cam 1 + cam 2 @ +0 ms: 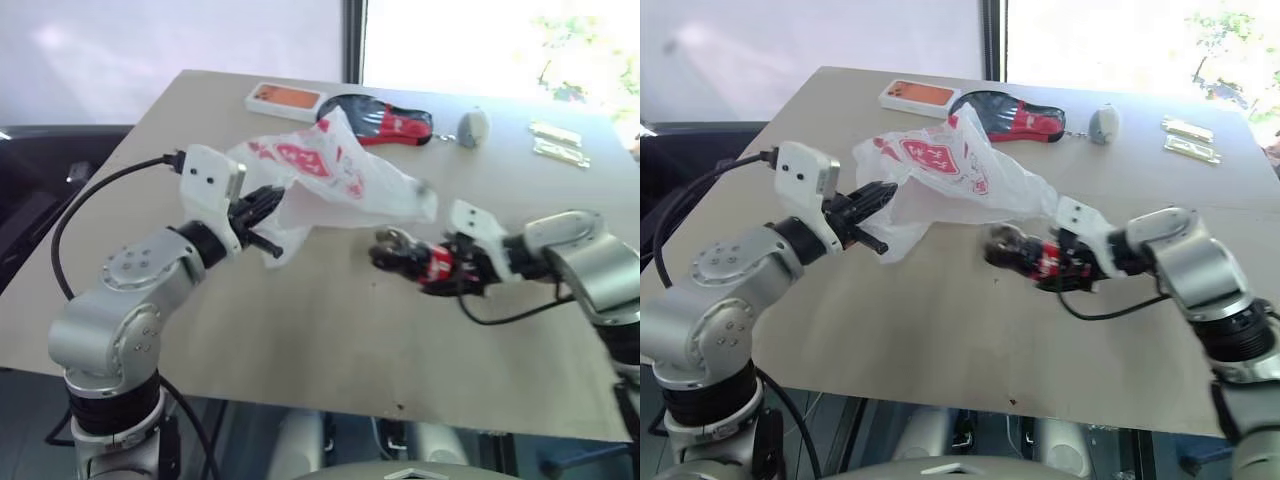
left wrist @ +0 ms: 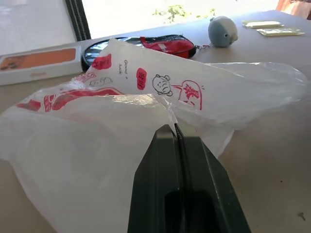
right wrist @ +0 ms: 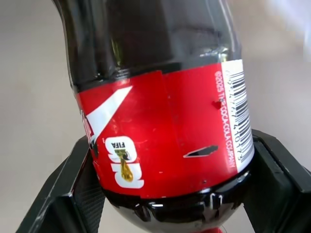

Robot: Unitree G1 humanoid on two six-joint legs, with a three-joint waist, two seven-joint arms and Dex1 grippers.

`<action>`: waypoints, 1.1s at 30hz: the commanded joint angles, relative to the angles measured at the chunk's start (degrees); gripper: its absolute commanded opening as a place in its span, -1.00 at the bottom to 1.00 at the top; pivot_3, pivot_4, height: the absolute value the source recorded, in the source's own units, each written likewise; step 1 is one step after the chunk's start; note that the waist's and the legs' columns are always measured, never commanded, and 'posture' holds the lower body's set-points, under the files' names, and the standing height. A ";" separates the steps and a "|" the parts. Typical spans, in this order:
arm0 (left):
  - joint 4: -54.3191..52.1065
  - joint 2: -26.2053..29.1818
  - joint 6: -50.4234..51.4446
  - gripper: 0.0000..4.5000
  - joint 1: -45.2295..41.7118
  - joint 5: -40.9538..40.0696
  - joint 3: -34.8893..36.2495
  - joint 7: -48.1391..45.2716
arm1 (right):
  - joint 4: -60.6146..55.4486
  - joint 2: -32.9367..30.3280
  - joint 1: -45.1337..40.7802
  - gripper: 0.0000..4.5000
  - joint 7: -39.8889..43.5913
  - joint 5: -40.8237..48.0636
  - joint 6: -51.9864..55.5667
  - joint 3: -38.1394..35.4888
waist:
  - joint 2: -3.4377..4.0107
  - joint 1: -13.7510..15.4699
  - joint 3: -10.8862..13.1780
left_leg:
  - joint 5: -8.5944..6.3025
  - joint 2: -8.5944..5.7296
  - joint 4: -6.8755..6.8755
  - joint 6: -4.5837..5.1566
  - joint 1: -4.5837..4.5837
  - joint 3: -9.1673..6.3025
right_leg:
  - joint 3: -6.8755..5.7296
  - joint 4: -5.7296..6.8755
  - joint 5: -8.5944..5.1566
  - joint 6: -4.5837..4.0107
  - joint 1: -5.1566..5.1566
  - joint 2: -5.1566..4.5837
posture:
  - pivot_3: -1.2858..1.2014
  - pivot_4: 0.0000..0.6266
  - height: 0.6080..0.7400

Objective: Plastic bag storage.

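At centre frame the left hand is pinching the plastic bag above the worktop. The right hand is gripping a cola bottle. Next, I judge, comes guiding the bottle to the bag.

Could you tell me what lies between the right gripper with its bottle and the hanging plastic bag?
Bare table. In the left eye view, the right gripper, shut on the bottle, sits just below the plastic bag, held by the left gripper.
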 commanded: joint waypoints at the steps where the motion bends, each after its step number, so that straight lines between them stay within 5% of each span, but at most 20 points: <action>1: -4.51 0.10 -2.53 -1.00 0.96 -0.93 -0.72 -0.24 | 0.05 7.01 -5.20 0.38 -9.27 0.40 6.99 1.21 | 0.03 0.15 0.03 | 0.00 -0.03 0.00 0.00 -0.03 -0.01 | -0.03 0.04 0.00 0.00 -0.04 -0.03 | 0.03 -0.52 1.00; 14: -11.52 8.62 -7.39 -1.00 16.26 -0.51 -4.59 -6.05 | 33.57 19.92 -18.97 0.38 -20.65 -3.62 -8.02 8.19 | 0.07 -0.13 0.06 | 0.03 -0.15 -0.07 0.07 -0.19 0.00 | -0.14 -0.06 0.00 0.00 -0.13 -0.07 | 0.03 -0.52 1.00; 20: -11.49 8.99 -8.99 -1.00 18.25 1.95 -5.05 -4.03 | 50.12 27.55 -27.23 0.38 -26.33 -3.40 -12.96 2.58 | 0.10 -0.23 0.07 | 0.04 -0.09 -0.19 0.03 -0.13 0.00 | -0.12 -0.06 0.00 -0.01 -0.15 0.02 | 0.03 -0.52 1.00; 23: -11.22 6.65 -9.14 -1.00 16.97 1.95 -5.12 -1.91 | 60.02 34.92 -30.59 0.38 -33.54 -1.75 -27.29 -4.46 | 0.10 -0.25 0.07 | 0.04 -0.09 -0.23 0.03 -0.14 0.01 | -0.12 -0.10 0.00 -0.01 -0.15 0.01 | 0.03 -0.52 1.00; 27: -11.06 3.17 -8.07 -1.00 14.58 0.55 -3.93 0.79 | 69.19 38.24 -34.10 0.38 -31.75 -0.32 -35.96 -8.79 | 0.11 -0.15 0.08 | 0.05 -0.10 -0.40 0.03 -0.23 0.01 | -0.12 -0.28 0.01 0.00 -0.22 0.03 | 0.03 -0.52 1.00; 28: -10.87 2.50 -7.57 -1.00 14.15 -0.01 -3.44 1.29 | 70.39 38.30 -34.53 0.86 -31.47 -0.54 -36.75 -9.07 | 0.11 0.07 0.08 | 0.05 -0.11 -0.46 0.03 -0.23 0.01 | -0.13 -0.35 0.01 0.00 -0.22 0.04 | 0.03 -0.52 1.00; 29: -10.74 2.04 -7.18 -1.00 13.83 -0.42 -3.10 1.66 | 71.42 38.33 -34.91 0.98 -31.23 -0.66 -37.42 -9.25 | 0.11 0.14 0.08 | 0.05 -0.11 -0.49 0.03 -0.30 -0.04 | -0.18 -0.46 0.01 0.00 -0.22 0.04 | 0.03 -0.52 1.00; 33: -7.99 0.83 -7.56 -1.00 11.32 -0.69 -1.38 3.02 | 54.88 31.02 -27.97 0.98 -23.37 1.15 -29.92 -6.82 | 0.10 0.53 0.07 | 0.05 -0.13 -0.47 0.04 -0.62 -0.28 | -0.43 -0.69 0.02 0.02 -0.26 0.00 | 0.03 -0.52 1.00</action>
